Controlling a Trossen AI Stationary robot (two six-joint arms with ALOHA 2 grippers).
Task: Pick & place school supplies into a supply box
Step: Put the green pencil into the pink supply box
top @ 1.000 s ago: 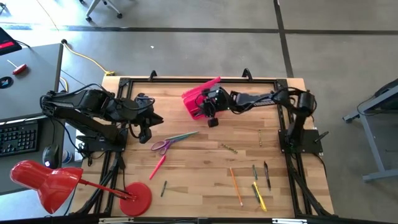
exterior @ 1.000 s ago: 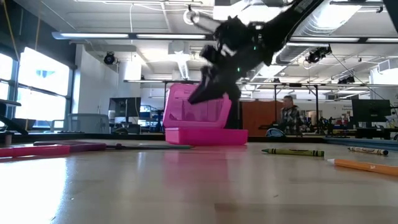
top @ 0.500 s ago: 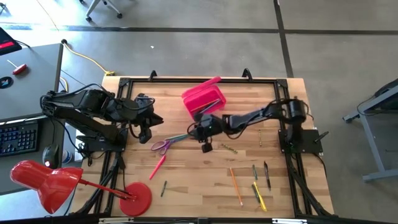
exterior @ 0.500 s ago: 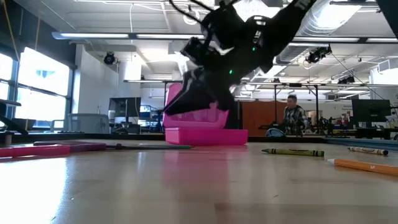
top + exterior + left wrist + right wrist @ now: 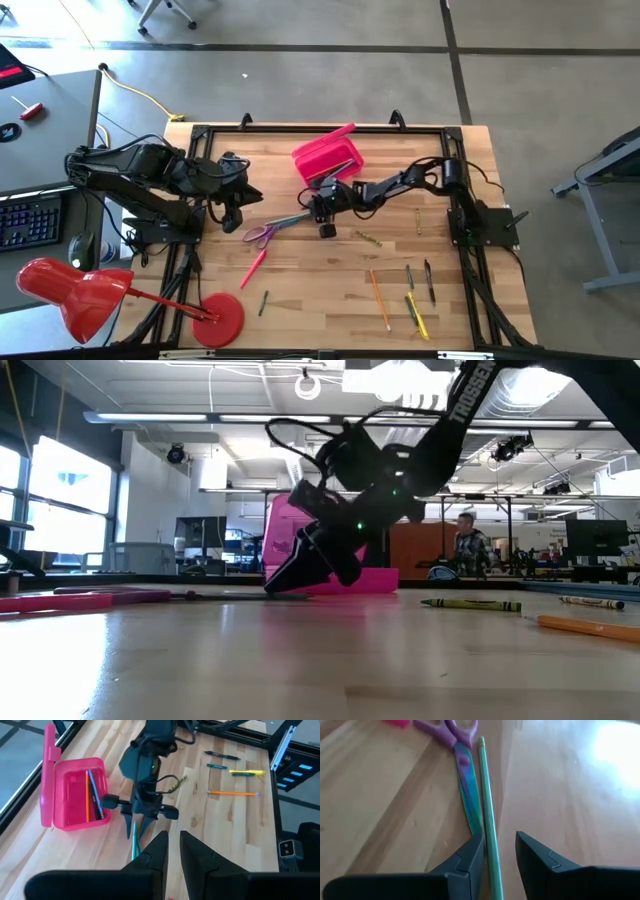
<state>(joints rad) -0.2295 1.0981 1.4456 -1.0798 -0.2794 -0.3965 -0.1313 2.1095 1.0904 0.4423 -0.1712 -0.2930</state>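
We see a few pens already in the supply box [image 5: 75,795]; our right gripper [image 5: 492,852], fingers apart, straddles a green pencil [image 5: 487,800] beside the scissors [image 5: 457,750]; many supplies remain; our left gripper [image 5: 171,851] waits left, fingers slightly apart

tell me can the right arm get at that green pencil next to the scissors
Probably yes. The right claw is open and low over the table, its fingers either side of the green pencil. The scissors lie right alongside, so one finger may nudge their blade.

scissors [image 5: 455,750] handles cropped, pencil [image 5: 489,820] end hidden
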